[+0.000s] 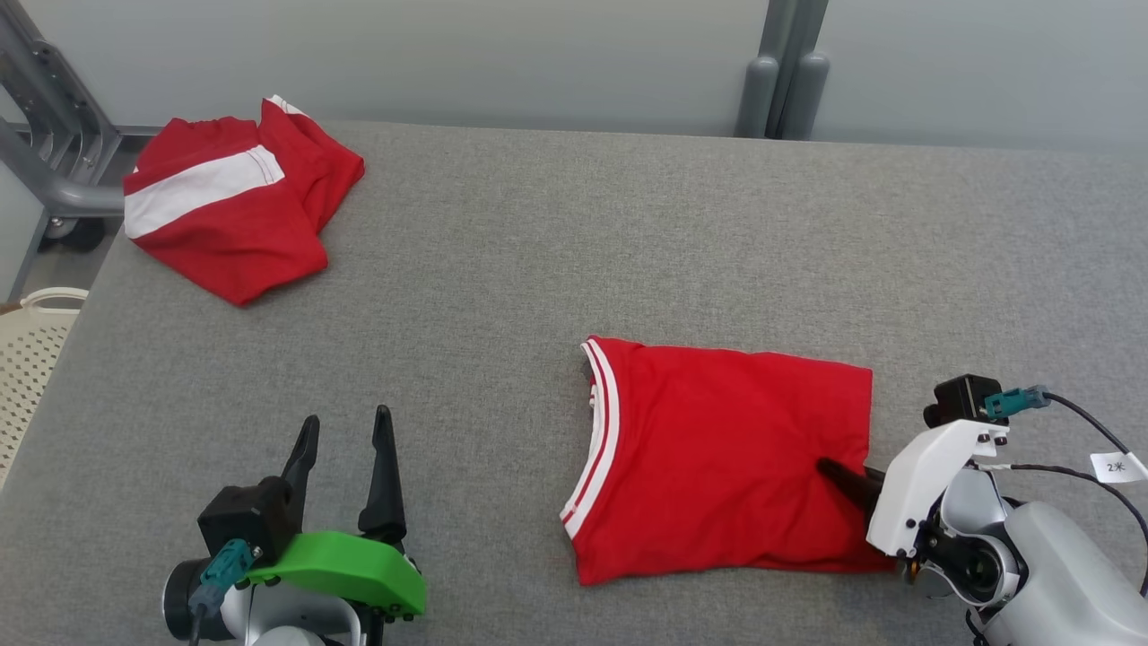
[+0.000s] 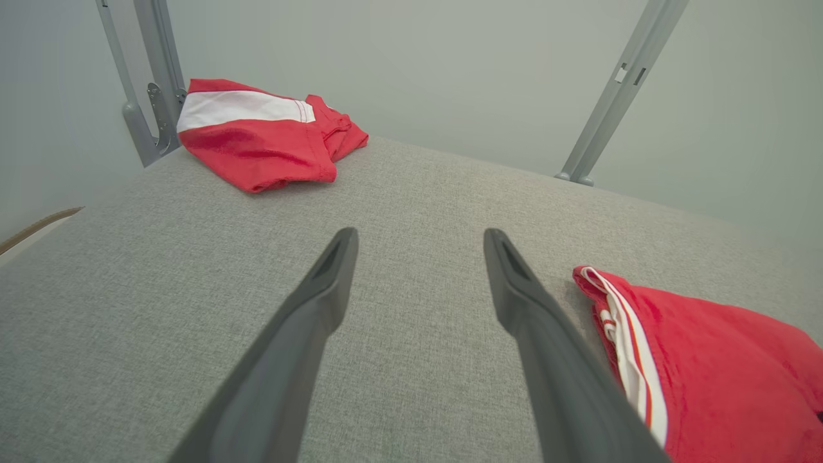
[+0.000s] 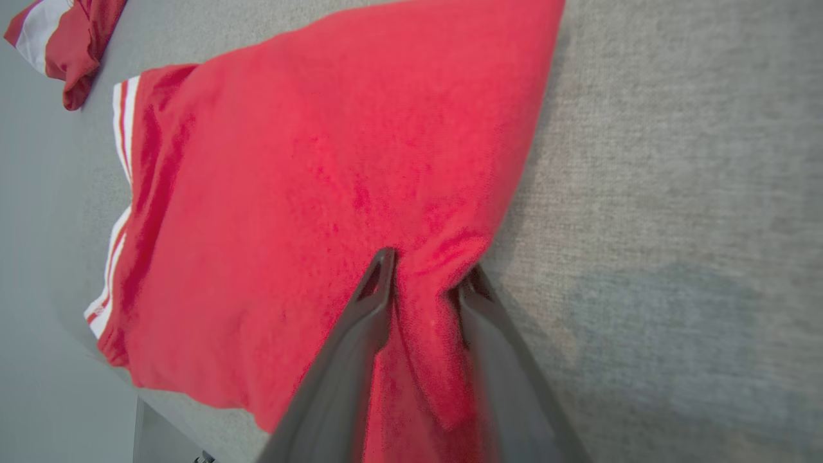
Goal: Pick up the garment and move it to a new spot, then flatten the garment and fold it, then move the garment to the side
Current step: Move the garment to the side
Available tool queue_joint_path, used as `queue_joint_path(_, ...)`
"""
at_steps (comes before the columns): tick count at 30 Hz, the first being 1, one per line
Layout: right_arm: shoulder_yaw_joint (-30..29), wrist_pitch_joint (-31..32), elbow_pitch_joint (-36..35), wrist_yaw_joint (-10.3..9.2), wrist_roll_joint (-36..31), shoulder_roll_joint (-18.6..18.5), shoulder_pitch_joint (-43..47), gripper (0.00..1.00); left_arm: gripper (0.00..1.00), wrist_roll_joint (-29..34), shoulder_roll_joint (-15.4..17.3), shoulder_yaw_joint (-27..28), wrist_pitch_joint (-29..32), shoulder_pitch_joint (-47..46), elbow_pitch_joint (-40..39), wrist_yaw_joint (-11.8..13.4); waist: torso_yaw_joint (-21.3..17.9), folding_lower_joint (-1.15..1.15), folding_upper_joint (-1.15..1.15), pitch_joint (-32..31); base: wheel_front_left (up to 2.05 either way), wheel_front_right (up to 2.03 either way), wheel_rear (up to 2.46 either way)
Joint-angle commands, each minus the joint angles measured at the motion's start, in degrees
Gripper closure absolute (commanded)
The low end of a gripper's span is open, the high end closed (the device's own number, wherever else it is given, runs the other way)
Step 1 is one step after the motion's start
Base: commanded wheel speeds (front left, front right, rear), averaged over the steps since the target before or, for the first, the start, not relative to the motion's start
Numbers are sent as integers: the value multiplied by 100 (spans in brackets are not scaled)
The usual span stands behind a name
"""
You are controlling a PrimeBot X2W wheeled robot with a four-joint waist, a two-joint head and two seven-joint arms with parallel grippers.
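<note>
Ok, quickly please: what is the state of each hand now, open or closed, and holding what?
Left hand: open, holding nothing.
Right hand: closed, pinching the edge of the folded red garment.

Partly losing the right gripper (image 3: 429, 267) tips in a pinched ridge of garment (image 3: 308, 193); clipping the other garment (image 3: 64, 51) at the top-left corner.
</note>
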Motion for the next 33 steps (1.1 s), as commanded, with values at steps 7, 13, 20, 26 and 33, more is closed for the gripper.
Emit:
queue_joint_path(7,244,-344,100,2,114,-220,-208,100,0,-36,52,8,-31,-80,23,27,-87,0,0,0,0,0,0)
queue_joint_path(13,368,-532,171,2,72,-408,-318,100,0,-17,70,-35,-15,-40,-7,22,-273,0,0,-90,0,0,0)
queue_joint_path(20,417,-655,278,2,-205,-687,-438,100,0,51,76,-124,5,-9,-32,34,-699,0,0,-202,0,0,0)
queue_joint_path(26,425,-670,353,2,-428,-838,-700,100,0,102,16,-168,-71,-33,-93,68,-1396,0,0,-214,0,0,0)
queue_joint_path(33,422,-633,325,2,-652,-902,-1095,100,0,183,-20,-171,-156,-170,-141,66,-2281,0,0,-79,0,0,0)
